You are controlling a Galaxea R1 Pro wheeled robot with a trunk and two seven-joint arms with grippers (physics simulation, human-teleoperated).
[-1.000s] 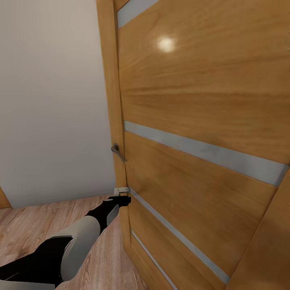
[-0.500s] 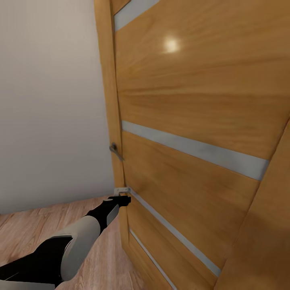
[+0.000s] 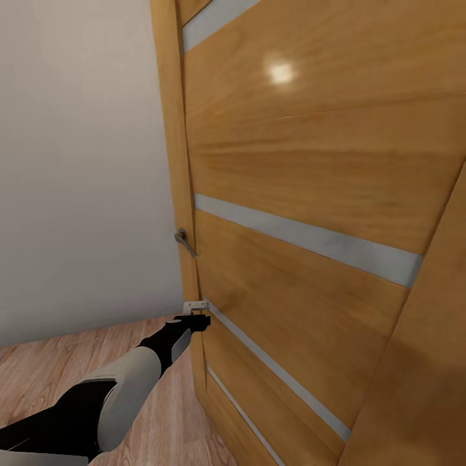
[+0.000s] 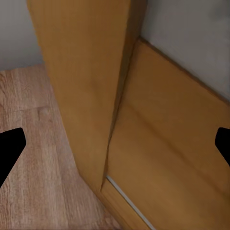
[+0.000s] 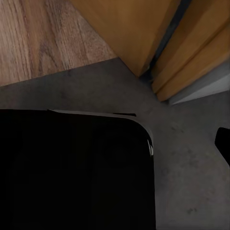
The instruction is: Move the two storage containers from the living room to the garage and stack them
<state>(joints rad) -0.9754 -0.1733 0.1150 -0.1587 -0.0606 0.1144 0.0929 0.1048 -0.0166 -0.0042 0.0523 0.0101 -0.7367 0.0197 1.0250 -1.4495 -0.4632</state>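
The dark grey concrete floor shows in the right wrist view, speckled and rough, running across the middle and lower right of the frame; it meets light wood-plank flooring along a slanted line in the upper left; a large black shape covers the lower left, and what it is cannot be told; the base of the wooden door and its frame stand at the upper right. One dark fingertip shows at the right edge, so whether the right gripper is apart or together cannot be told.

In the head view the left arm reaches from the lower left of the frame toward the door's edge; the left gripper sits at that edge, just below a small pale metal plate. In the left wrist view its two black fingertips stand at opposite sides of the frame, spread wide apart with nothing between them but the door edge ahead.

The wooden door fills the right of the head view, honey-coloured with slanting grey strips; a metal handle juts from its left edge; a plain pale wall takes the left side; wood-plank flooring lies along the bottom left.
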